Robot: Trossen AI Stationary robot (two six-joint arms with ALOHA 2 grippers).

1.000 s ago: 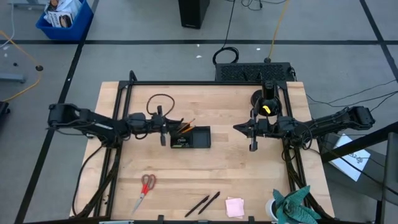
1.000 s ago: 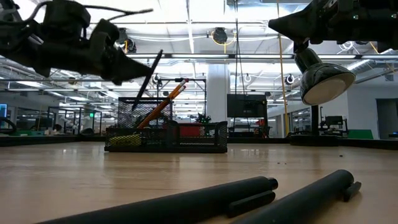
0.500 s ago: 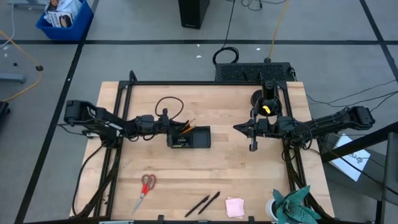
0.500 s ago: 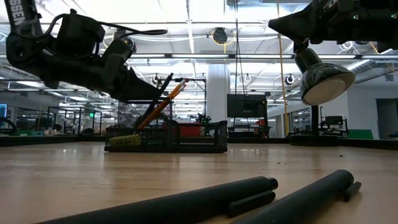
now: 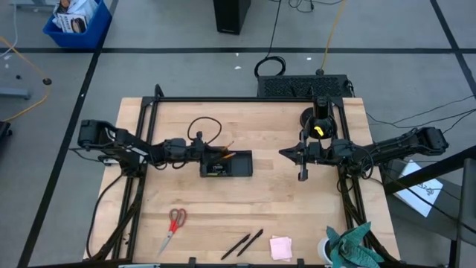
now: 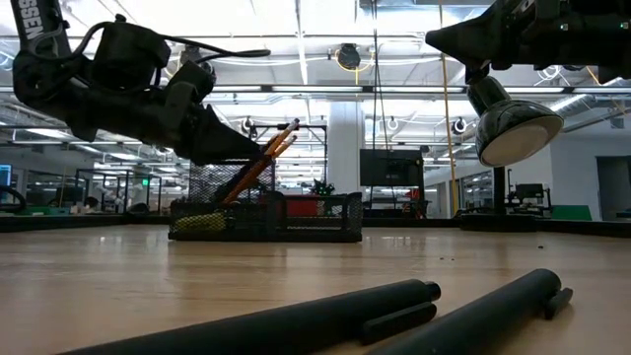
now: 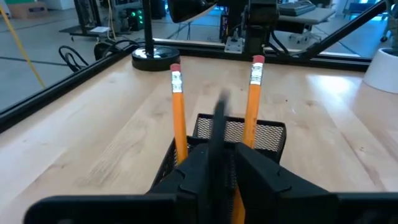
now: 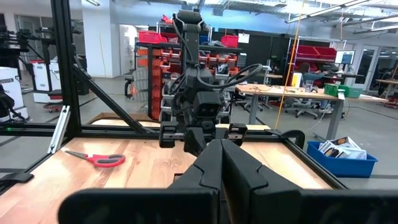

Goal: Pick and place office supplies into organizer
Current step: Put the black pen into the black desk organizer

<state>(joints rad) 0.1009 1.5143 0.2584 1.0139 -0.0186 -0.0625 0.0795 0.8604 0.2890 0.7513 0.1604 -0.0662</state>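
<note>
Organizer [image 5: 227,164] stood mid-bench, two orange pencils [image 7: 178,112] already leaning in left compartment. Left claw [image 7: 219,163] at that compartment, fingers parted slightly around black pen [image 7: 218,134]. Right claw [image 5: 302,175] shut, empty, waiting right. Left undone on near bench: scissors [image 5: 173,225], two pens [image 5: 245,243], sticky pad [image 5: 280,247].

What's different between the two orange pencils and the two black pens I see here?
The orange pencils stand leaning in the black mesh organizer, eraser ends up; the black pens lie flat on the bare table near its front edge. The pencils sit right at the left gripper; the pens lie far from both arms. Both come as a side-by-side pair.
</note>
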